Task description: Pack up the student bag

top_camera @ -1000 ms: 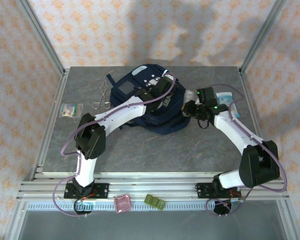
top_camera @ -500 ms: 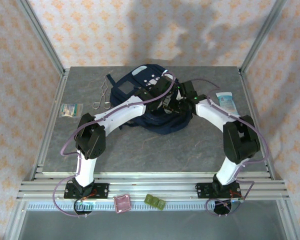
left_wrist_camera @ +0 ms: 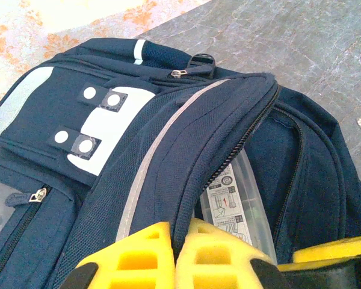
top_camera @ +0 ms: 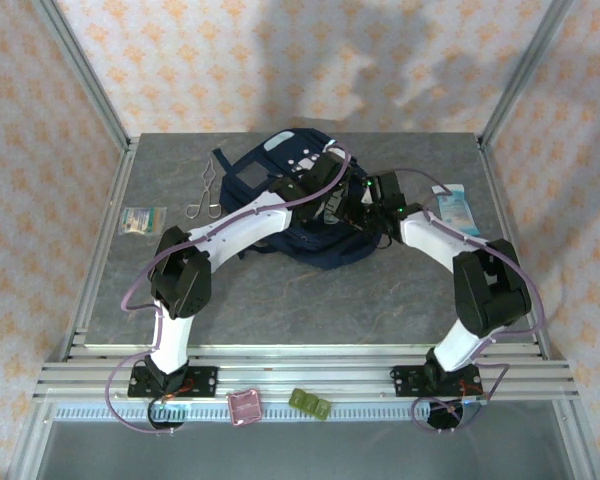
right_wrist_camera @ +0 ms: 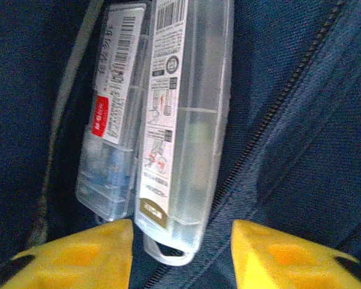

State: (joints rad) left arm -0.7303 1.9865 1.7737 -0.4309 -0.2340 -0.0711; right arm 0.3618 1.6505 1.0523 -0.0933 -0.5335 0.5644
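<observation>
Left jaws are clamping the backpack point(left_wrist_camera: 60, 198) flap at the frame's lower edge; right jaws are standing apart, flanking a clear case point(right_wrist_camera: 186, 120) inside.

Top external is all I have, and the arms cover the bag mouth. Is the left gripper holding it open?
Observer: Yes. In the left wrist view, the left gripper is shut on the unzipped flap edge of the student bag, with fabric pinched between its fingers.
Operator: Anything inside?
Observer: Two clear plastic cases lie side by side in the main compartment: a red-labelled case and a second case with a barcode.
Operator: Is the right gripper on one?
Observer: Not gripping. The right gripper is open. The end of the second case sits between its fingers, and a gap shows on one side.
</observation>
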